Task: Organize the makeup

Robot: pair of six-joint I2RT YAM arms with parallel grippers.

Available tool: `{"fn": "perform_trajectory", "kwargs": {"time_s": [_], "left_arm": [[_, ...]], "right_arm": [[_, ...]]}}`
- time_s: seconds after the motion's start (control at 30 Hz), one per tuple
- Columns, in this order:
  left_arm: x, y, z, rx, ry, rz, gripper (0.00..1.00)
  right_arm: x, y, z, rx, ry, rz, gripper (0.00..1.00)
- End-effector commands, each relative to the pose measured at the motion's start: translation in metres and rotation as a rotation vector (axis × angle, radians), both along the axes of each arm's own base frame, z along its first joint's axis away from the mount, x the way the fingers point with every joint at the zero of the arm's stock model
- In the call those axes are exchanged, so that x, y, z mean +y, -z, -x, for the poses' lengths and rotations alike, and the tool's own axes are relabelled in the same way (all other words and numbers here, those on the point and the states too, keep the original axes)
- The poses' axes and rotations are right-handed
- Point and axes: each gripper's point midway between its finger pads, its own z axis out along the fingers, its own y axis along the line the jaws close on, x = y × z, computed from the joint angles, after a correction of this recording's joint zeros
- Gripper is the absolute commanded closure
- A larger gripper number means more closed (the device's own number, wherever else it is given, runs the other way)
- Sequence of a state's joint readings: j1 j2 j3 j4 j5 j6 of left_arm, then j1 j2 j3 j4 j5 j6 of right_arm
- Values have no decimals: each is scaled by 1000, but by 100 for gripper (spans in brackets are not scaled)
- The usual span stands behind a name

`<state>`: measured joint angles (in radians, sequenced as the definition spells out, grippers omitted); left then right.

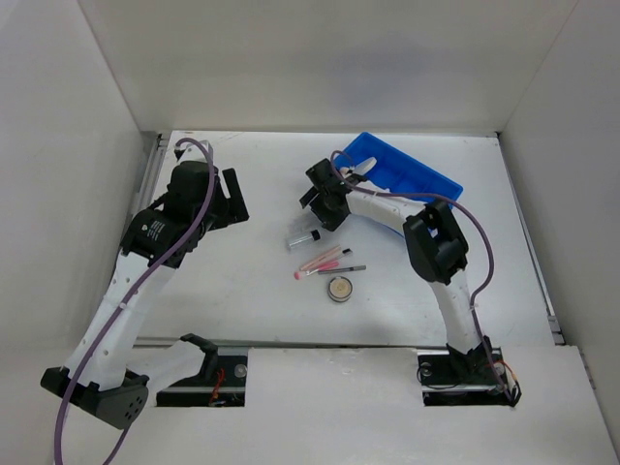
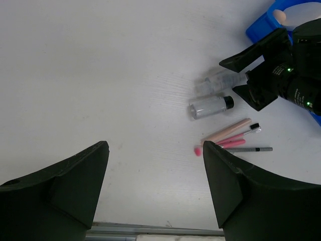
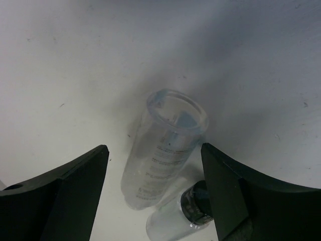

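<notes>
Two clear vials lie side by side on the white table. One has no cap (image 3: 163,150) and lies between the fingers of my right gripper (image 3: 153,147), which is open and hangs just above it without touching. The other vial (image 3: 188,216) has a black cap and lies next to it (image 2: 210,106). Nearer the arms lie a pink stick (image 2: 232,143), a beige stick (image 2: 226,131) and a thin dark pencil (image 2: 249,149). A small round compact (image 1: 339,288) sits nearest. My left gripper (image 2: 154,145) is open and empty over bare table to the left (image 1: 240,201).
The blue divided bin (image 1: 417,174) sits tilted at the back right, behind my right gripper (image 1: 312,205), with a round pale item (image 2: 290,11) in it. White walls stand around the table, and a metal rail runs along the near edge (image 2: 150,231).
</notes>
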<state>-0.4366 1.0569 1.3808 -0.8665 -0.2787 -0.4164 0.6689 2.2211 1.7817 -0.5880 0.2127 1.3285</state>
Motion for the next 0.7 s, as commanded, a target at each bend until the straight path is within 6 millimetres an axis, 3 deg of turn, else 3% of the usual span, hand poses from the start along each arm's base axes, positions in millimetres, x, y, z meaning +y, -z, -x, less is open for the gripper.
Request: {"fn": "perform_trajectory", "kwargs": {"time_s": [0.0, 0.2, 0.23, 0.3, 0.33, 0.37, 0.53, 0.67], "left_arm": [[6, -1, 3, -6, 0, -30, 27], [9, -1, 2, -11, -14, -40, 27], [9, -1, 2, -11, -14, -40, 27], [11, -3, 3, -13, -21, -45, 27], [11, -3, 3, -13, -21, -45, 27], [11, -3, 3, -13, -21, -45, 27], [17, -6, 3, -20, -33, -77, 27], [20, -11, 4, -29, -41, -79, 27]], "right_arm": [[-1, -5, -3, -6, 16, 25, 20], [6, -7, 0, -19, 9, 48, 32], [11, -4, 2, -17, 0, 50, 44], [14, -8, -1, -27, 0, 42, 55], [17, -14, -5, -44, 0, 27, 67], [17, -9, -4, -39, -9, 39, 71], [43, -45, -17, -140, -76, -18, 85], [63, -92, -22, -249, -146, -53, 87]]}}
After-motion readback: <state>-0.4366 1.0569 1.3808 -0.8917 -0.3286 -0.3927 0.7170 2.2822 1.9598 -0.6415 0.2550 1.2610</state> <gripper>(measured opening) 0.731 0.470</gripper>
